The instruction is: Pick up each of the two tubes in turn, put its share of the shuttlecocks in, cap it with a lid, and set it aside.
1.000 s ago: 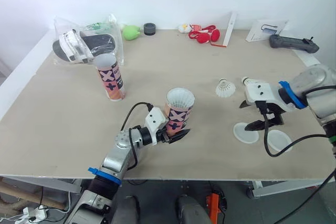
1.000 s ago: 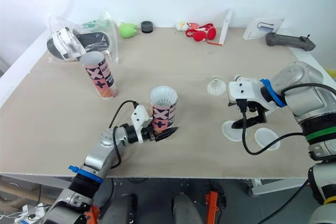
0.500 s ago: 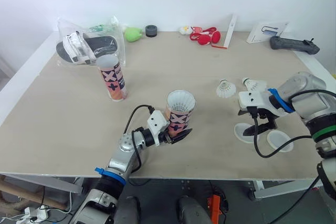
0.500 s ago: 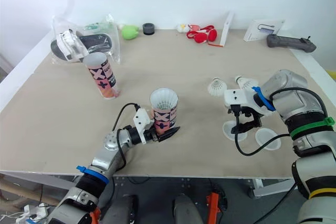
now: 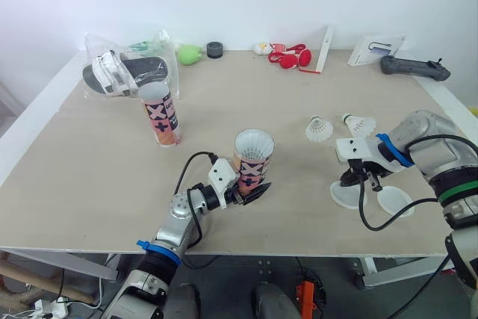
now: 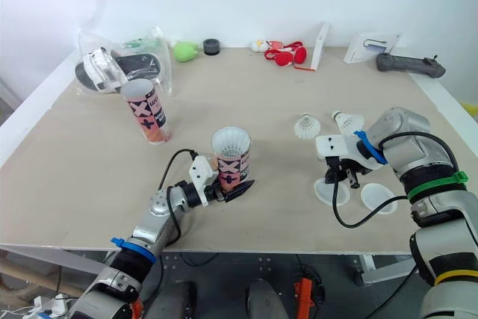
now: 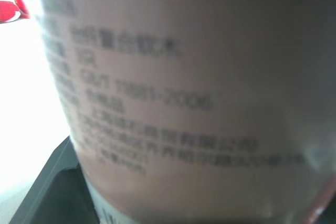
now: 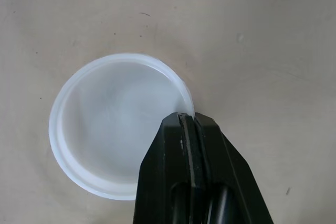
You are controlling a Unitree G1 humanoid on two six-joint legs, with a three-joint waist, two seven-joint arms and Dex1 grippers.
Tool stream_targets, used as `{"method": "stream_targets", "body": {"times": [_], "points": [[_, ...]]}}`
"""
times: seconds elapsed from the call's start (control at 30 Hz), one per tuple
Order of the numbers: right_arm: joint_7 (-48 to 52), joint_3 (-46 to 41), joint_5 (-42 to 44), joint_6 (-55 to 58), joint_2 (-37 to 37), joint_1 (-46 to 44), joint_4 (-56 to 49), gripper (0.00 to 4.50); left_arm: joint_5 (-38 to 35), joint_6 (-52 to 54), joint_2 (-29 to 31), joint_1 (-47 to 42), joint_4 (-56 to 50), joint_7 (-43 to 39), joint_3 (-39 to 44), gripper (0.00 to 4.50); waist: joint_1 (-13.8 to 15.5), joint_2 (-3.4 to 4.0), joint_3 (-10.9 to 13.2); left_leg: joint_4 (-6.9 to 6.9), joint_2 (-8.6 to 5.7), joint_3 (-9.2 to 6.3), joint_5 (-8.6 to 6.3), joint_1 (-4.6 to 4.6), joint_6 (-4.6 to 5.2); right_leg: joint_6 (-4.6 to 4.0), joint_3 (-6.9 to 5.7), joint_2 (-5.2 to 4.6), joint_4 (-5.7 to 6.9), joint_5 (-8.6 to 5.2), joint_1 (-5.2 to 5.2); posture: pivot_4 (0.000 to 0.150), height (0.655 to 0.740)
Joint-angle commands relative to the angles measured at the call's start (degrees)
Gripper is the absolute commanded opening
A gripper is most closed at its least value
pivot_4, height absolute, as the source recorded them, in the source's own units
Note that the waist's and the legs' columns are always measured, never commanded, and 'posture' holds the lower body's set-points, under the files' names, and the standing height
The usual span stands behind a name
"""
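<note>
Pink-patterned cardboard tube (image 5: 252, 160), white shuttlecocks (image 5: 254, 140) loaded, uncapped, clamped in left fingers (image 5: 258, 193). Capping underway: right fingers (image 8: 170, 166) pinched shut on round white plastic lid (image 8: 105, 140) at its rim. Left to do: second tube (image 5: 160, 113), two loose shuttlecocks (image 5: 320, 128), other lid (image 5: 394, 201).

silver-grey arms (image 5: 175, 218), blue bands (image 5: 392, 149), white wrist blocks (image 5: 222, 175), looping black cables (image 5: 366, 213), black pincer fingers (image 8: 173, 182).

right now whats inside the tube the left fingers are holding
White shuttlecock feathers fill the open top of the tube, gripped by the left fingers. The printed wall hides how many are stacked below.
</note>
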Motion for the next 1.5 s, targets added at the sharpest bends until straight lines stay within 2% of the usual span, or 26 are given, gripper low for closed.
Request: {"method": "stream_targets", "body": {"times": [0.03, 0.13, 0.23, 0.33, 0.5, 0.9, 1.03, 1.5], "points": [[2.4, 0.88, 6.01, 3.3, -1.61, -1.3, -5.74, 0.05, 0.8, 0.07, -0.24, 1.53, 2.86, 0.16, -0.63, 3.66, -0.1, 0.07, -0.01, -0.01, 0.0, 0.0, 0.0, 0.0, 0.0, 0.0, 0.01, 0.0, 0.0, 0.0, -0.01, 0.15, 0.74], [2.4, 1.2, 10.83, 6.56, -3.08, -4.1, -9.48, 0.05, 0.79, -0.05, -0.33, 1.33, 3.09, 0.11, -0.62, 3.66, -0.2, 0.23, -0.02, -0.02, -0.01, 0.03, 0.0, -0.01, 0.0, 0.02, 0.07, 0.0, 0.01, 0.01, -0.06, 0.15, 0.74], [2.4, -0.37, 22.1, 14.47, -3.3, -12.81, -15.23, 0.05, 0.78, -0.2, -0.4, 1.07, 3.52, 0.05, -0.58, 3.66, -0.27, 0.46, 0.0, -0.03, -0.04, 0.1, 0.0, -0.05, 0.0, 0.05, 0.18, -0.01, 0.01, 0.03, -0.16, 0.15, 0.74], [2.4, -3.12, 29.7, 19.12, -0.98, -21.22, -16.41, 0.05, 0.83, -0.36, -0.52, 0.87, 3.97, 0.07, -0.53, 3.66, -0.39, 0.47, 0.01, -0.11, -0.07, 0.12, -0.01, -0.05, -0.01, 0.06, 0.25, -0.01, 0.01, 0.04, -0.25, 0.15, 0.74], [2.4, -5.2, 35.15, 23.07, 4.57, -28.92, -16.34, 0.05, 0.94, -0.43, -0.9, 0.56, 4.68, 0.24, -0.49, 3.66, -0.16, 0.35, -0.05, -0.14, -0.05, -0.02, -0.06, -0.03, -0.1, 0.0, 0.1, 0.0, -0.22, -0.05, -0.24, 0.15, 0.74], [2.4, 5.02, 29.03, 13.69, 11.54, -32.11, -13.15, 0.05, 1.37, -0.95, -0.96, 0.19, 5.77, 0.74, -0.29, 3.66, 0.02, 0.4, -0.08, -0.14, -0.11, 0.01, -0.07, -0.36, -0.11, 0.17, 0.16, -0.06, -0.49, 0.09, -0.25, 0.15, 0.74], [2.4, 6.08, 26.53, 11.13, 13.59, -31.88, -10.55, 0.05, 1.47, -1.03, -1.04, 0.38, 5.7, 1.08, -0.21, 3.66, 0.07, 0.4, -0.08, -0.12, -0.12, 0.01, -0.07, -0.41, -0.11, 0.18, 0.16, -0.07, -0.5, 0.1, -0.26, 0.15, 0.74], [2.4, 9.34, 24.87, 9.21, 13.12, -31.64, -8.93, 0.05, 1.54, -0.75, -0.82, 0.42, 5.37, 1.05, 0.01, 3.66, 0.06, 0.4, -0.08, -0.13, -0.12, -0.01, -0.07, -0.44, -0.11, 0.19, 0.16, -0.07, -0.52, 0.1, -0.28, 0.15, 0.74]]}}
